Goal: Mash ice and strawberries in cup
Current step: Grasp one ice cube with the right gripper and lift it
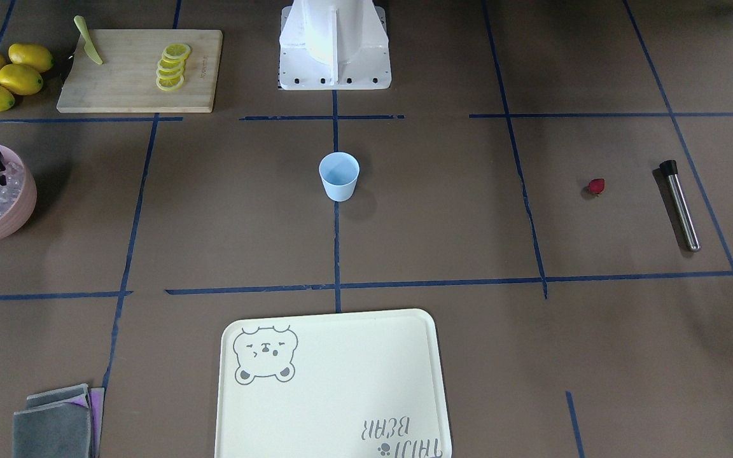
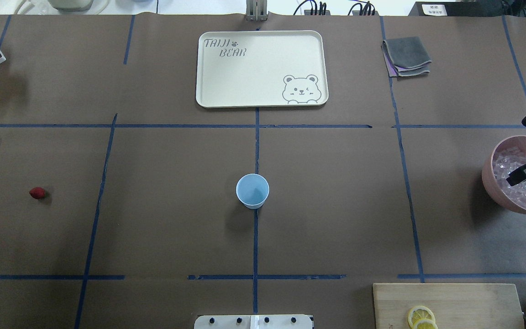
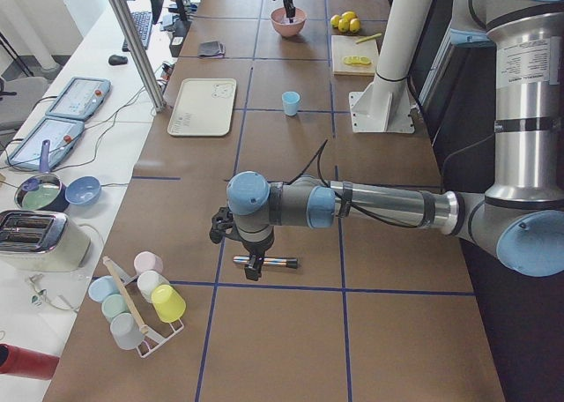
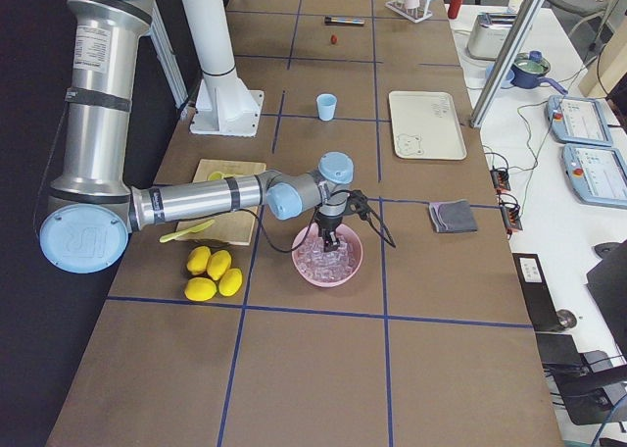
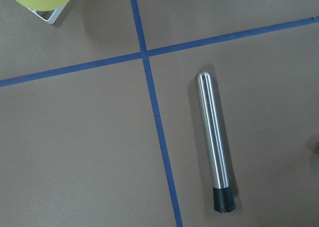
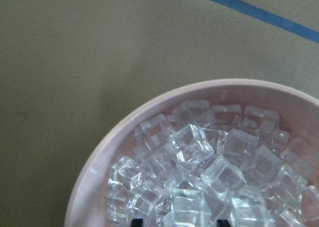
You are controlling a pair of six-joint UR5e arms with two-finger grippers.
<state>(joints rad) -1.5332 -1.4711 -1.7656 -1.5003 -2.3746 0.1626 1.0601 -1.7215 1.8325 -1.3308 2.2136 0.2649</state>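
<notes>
You will find the small pale blue plastic cup upright at the centre of the brown paper-covered surface, standing on a blue tape line. The small dark red strawberry lies far out on the robot's left side, well apart from the cup. It is near a steel rod with a black end cap, which lies flat. The clear ice cubes are heaped in a large pink bowl at the robot's right end of the surface, also well apart from the cup.

The right gripper hangs over the bowl, pointing down at the ice. In the right wrist view its jaws stand wide, with two dark tips at the bottom edge and cubes showing between them. Whether the tips touch the ice cannot be told. The left gripper hangs above the steel rod, clear of it. You cannot tell how its jaws stand.

Also noted are a cream rectangular tray with a bear drawing beyond the cup and folded grey cloths. Four whole yellow lemons lie beside a wooden board carrying lemon slices.
</notes>
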